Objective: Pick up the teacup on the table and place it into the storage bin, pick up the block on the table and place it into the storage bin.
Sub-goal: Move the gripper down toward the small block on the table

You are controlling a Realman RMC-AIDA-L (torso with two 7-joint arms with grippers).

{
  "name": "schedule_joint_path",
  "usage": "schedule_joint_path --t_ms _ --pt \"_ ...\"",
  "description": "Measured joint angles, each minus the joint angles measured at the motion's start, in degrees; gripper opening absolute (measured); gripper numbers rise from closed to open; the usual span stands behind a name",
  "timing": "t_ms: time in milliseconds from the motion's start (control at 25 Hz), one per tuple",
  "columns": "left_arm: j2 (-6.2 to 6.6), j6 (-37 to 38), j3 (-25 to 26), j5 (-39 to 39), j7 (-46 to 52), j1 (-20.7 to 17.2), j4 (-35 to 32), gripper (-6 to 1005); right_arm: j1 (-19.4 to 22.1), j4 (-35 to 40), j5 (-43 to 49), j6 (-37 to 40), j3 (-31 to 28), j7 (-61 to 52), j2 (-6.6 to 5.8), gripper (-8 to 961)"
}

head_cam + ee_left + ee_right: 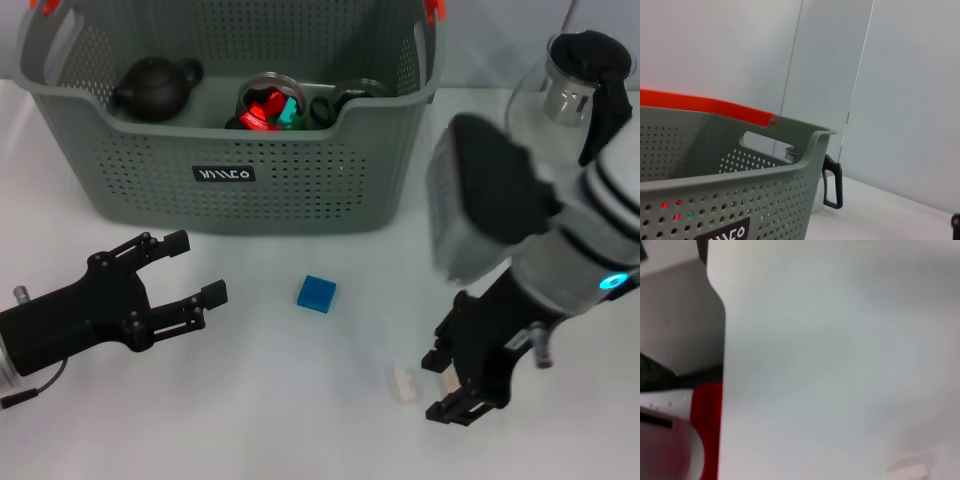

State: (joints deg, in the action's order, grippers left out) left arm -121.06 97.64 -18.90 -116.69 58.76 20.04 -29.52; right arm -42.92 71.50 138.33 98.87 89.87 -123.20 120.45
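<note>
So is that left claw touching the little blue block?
Apart. The head view shows bare white table between the open left gripper and the blue block, which sits alone in front of the bin.

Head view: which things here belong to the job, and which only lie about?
Job: storage bin, blue block, left pincer open, right pincer.
Lying about: black teapot and glass jar in bin, glass pitcher, small white piece.

Bin (130,180) top open, block (316,293) unobstructed
</note>
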Motion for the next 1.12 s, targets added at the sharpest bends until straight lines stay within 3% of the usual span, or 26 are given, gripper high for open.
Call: schedule_joint_path --t_ms 480,1120 --pt "-0.23 -0.43 0.00 0.14 0.24 0.43 0.17 872 -1.18 -4.64 2.35 -12.10 11.24 -0.28 0.22 558" --pt "-0.40 -0.70 0.00 0.15 0.22 0.45 0.21 873 -2.59 -9.22 1.50 -16.54 12.44 -1.68 0.22 597"
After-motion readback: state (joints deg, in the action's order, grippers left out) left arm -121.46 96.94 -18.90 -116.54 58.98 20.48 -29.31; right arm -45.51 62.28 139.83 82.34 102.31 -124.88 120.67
